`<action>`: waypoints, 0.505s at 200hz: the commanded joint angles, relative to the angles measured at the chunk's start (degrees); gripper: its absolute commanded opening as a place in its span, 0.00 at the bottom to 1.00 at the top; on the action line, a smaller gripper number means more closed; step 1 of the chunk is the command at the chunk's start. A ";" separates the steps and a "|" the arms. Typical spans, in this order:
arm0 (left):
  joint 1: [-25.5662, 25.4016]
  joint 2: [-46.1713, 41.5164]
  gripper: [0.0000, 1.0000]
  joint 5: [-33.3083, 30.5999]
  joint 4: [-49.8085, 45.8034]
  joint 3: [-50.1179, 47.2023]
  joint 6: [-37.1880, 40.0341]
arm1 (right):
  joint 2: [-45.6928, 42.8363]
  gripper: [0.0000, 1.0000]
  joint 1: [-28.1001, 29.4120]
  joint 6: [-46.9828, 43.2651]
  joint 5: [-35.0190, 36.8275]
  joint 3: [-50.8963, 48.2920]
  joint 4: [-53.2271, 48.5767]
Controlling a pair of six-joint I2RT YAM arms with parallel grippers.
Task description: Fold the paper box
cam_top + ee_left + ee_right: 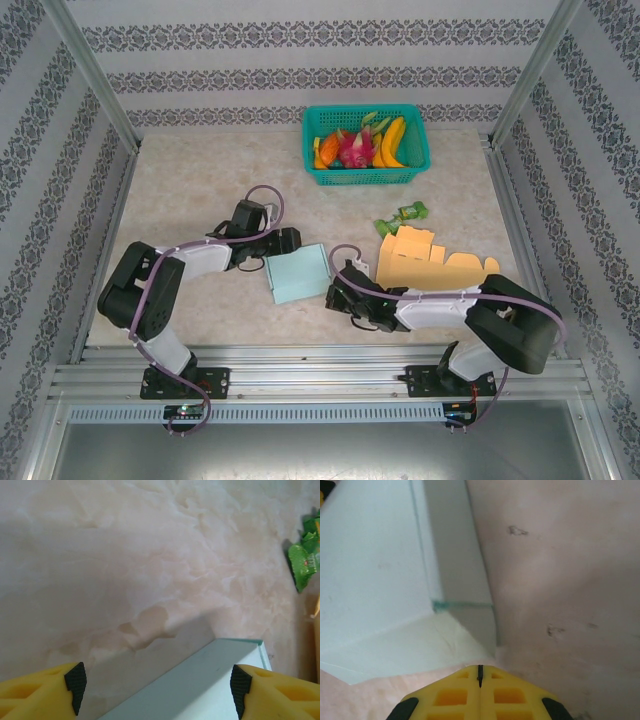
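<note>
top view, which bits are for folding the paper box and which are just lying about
For the job: pale blue paper box; left hand; right hand.
Lying about: orange card cutout; green basket of toy fruit; green packet.

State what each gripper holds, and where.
Left gripper: jaws open, holding nothing. Right gripper: jaws shut at the edge of the paper box; grip cannot be told.

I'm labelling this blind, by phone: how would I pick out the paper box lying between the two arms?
Find the green basket at the far edge of the table, then come straight toward the near edge. The paper box lies there, a pale mint rectangle. Unlike the orange cutout on its right, its outline is plain, without notched tabs.
</note>
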 commanded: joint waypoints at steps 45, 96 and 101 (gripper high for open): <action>0.11 -1.72 0.72 0.94 4.21 -7.66 -2.89 | 3.46 0.00 -5.85 -2.57 -2.10 1.91 0.47; -3.34 -4.33 0.71 -0.33 3.99 -10.44 -5.37 | 6.24 0.00 -9.93 -8.81 -8.03 4.96 -0.72; -3.65 -4.49 0.72 -0.78 3.52 -10.42 -5.71 | 6.51 0.00 -10.20 -9.14 -8.62 5.16 -0.76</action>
